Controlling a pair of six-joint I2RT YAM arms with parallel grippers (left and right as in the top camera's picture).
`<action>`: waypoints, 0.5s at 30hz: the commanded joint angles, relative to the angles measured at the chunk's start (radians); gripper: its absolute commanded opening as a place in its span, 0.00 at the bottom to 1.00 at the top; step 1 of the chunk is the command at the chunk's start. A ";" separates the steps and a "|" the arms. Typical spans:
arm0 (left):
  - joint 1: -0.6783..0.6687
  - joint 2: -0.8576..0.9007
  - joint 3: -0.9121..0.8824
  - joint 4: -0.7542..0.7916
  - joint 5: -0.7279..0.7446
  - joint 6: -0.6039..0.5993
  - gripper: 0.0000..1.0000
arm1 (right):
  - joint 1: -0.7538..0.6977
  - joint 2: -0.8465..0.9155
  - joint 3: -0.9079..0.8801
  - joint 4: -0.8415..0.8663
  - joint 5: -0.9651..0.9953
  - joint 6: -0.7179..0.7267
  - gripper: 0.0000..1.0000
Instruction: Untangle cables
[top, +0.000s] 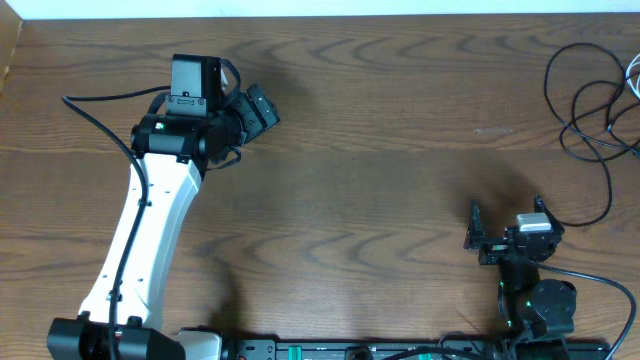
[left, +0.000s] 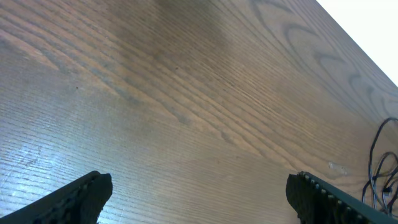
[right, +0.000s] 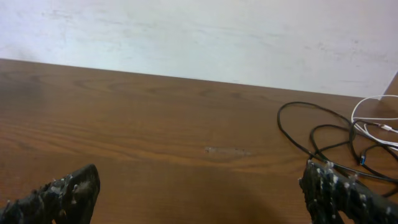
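Wood-grain brown table (top: 380, 180) ran under both arms. Closest to the base, on the right side, the right gripper (top: 506, 216) hung well above the table with its jaws spread wide apart and only wood showing between its black fingers (right: 68, 190). Just beyond it and off to the right, the cables (top: 585, 110) lay on the table near the right edge. They were thin black cords looped loosely over one another, and a white cord (right: 373, 118) crossed them at the outer side. In the right wrist view the black loops (right: 323, 134) sat ahead of the right-hand finger, apart from it. Farther back on the left side, the white left arm (top: 150, 230) reached out to the left gripper (top: 258, 108), which was also spread wide and holding nothing, well apart from the cords. Behind the far edge stood a pale wall (right: 199, 37).
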 joint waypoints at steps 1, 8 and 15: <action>0.003 0.009 0.004 -0.032 -0.006 0.000 0.95 | -0.007 -0.007 -0.005 -0.001 0.011 0.012 0.99; 0.003 0.009 0.004 -0.137 -0.133 0.079 0.95 | -0.007 -0.007 -0.005 -0.001 0.011 0.012 0.99; 0.009 -0.033 -0.003 -0.103 -0.140 0.356 0.95 | -0.007 -0.007 -0.005 -0.001 0.011 0.012 0.99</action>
